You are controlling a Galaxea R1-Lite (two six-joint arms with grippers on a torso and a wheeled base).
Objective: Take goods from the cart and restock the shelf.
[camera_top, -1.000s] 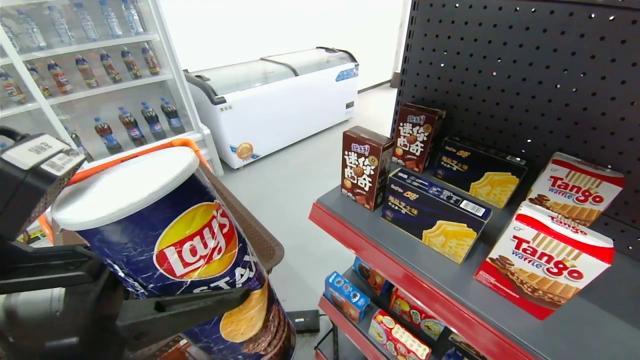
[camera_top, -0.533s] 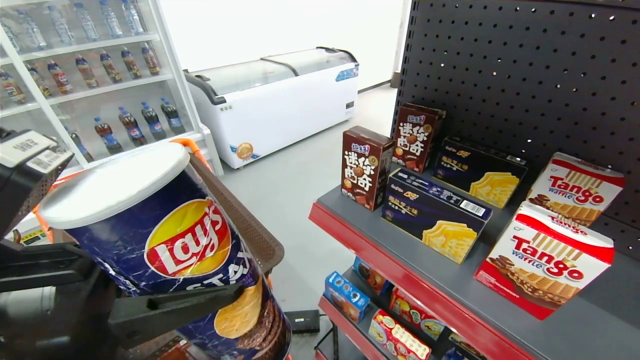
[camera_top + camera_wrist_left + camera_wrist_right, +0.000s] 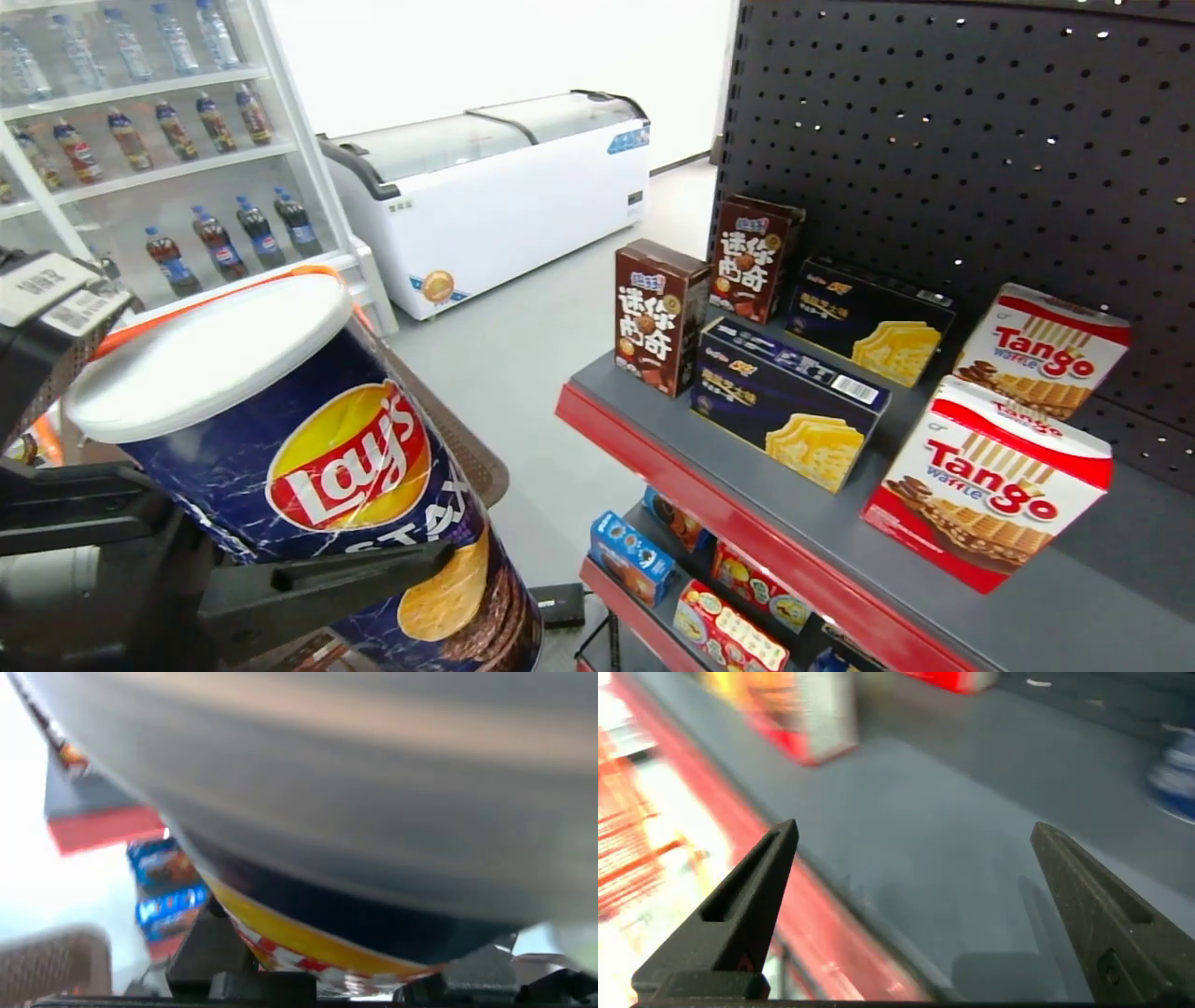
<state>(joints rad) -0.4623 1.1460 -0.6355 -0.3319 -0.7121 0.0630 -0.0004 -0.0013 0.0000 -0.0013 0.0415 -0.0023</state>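
A tall dark-blue chips can (image 3: pixel 308 448) with a white lid is held upright and slightly tilted at the near left, above the cart (image 3: pixel 457 448). My left gripper (image 3: pixel 252 551) is shut on it, one black finger (image 3: pixel 327 583) across its front. In the left wrist view the can (image 3: pixel 327 812) sits right against the camera. My right gripper (image 3: pixel 915 887) is open with nothing between its fingers, just above the grey top of the shelf (image 3: pixel 971 812). The shelf (image 3: pixel 747 467), red-edged with a black pegboard back, stands to the right of the can.
On the shelf stand brown boxes (image 3: pixel 649 317), dark-blue cracker boxes (image 3: pixel 784 401) and red-and-white wafer boxes (image 3: pixel 990 481). Bare grey shelf lies along the front edge. A lower shelf holds small packs (image 3: pixel 635 555). A white freezer (image 3: pixel 504 201) and a drinks cooler (image 3: pixel 159 140) stand behind.
The can in my left gripper drifted slightly to the left and lower. The whole head picture then shifted left, so the camera moved; the shelf goods kept their places.
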